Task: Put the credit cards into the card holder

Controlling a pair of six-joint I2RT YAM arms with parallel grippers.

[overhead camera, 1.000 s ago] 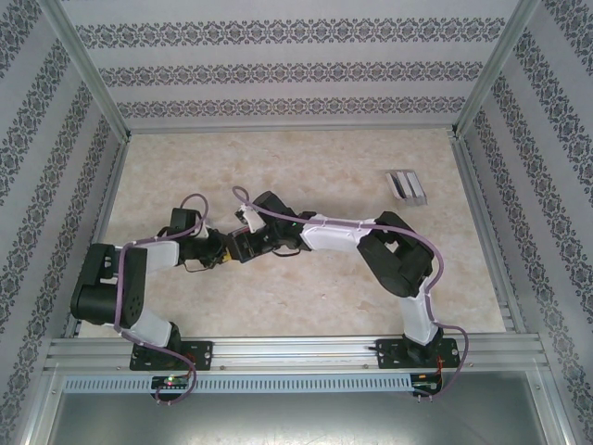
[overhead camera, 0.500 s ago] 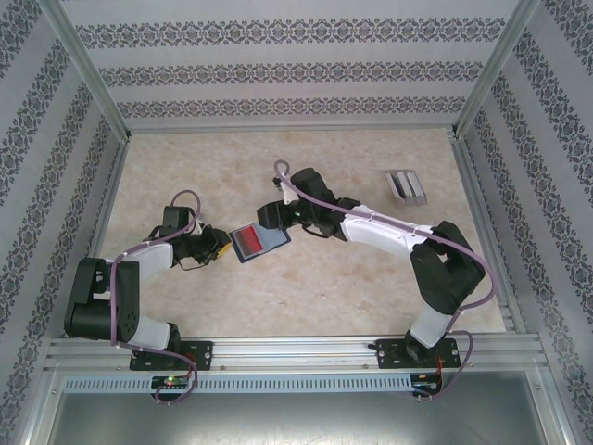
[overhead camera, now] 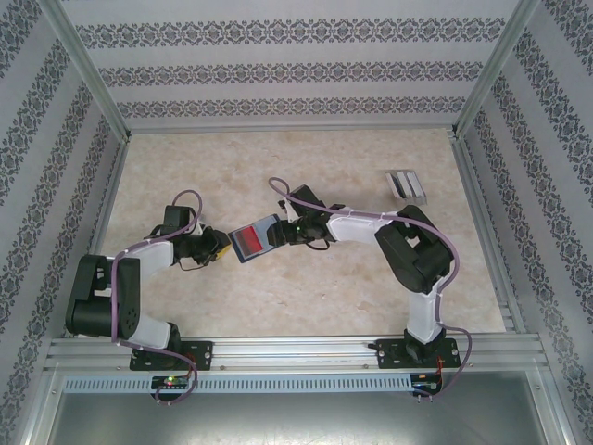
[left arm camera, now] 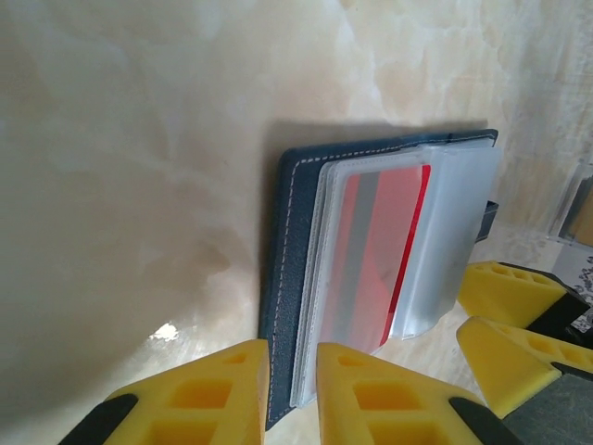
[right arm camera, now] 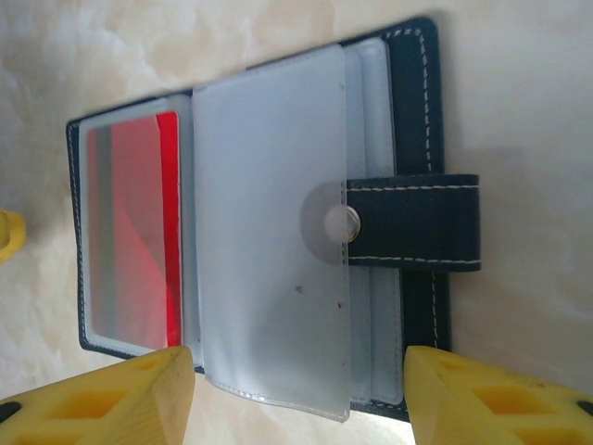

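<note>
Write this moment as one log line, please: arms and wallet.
card holder: open on table | red card: inside clear sleeve | left gripper: slightly open, at holder's edge | right gripper: open, near holder

No text, number, brand or sign can be read anywhere. The flat red plastic card (right arm camera: 139, 232) sits inside one of the frosted clear plastic sleeves (right arm camera: 269, 297) of the dark navy leather-like wallet (right arm camera: 417, 111). Its face shows a plain grey stripe, and any print is too blurred to tell. The small round metal snap button (right arm camera: 338, 222) on the wallet's strap carries no legible mark. At the right edge of the left wrist view a black-and-white speckled patch (left arm camera: 584, 278) is cut off and too small to make out.
</note>
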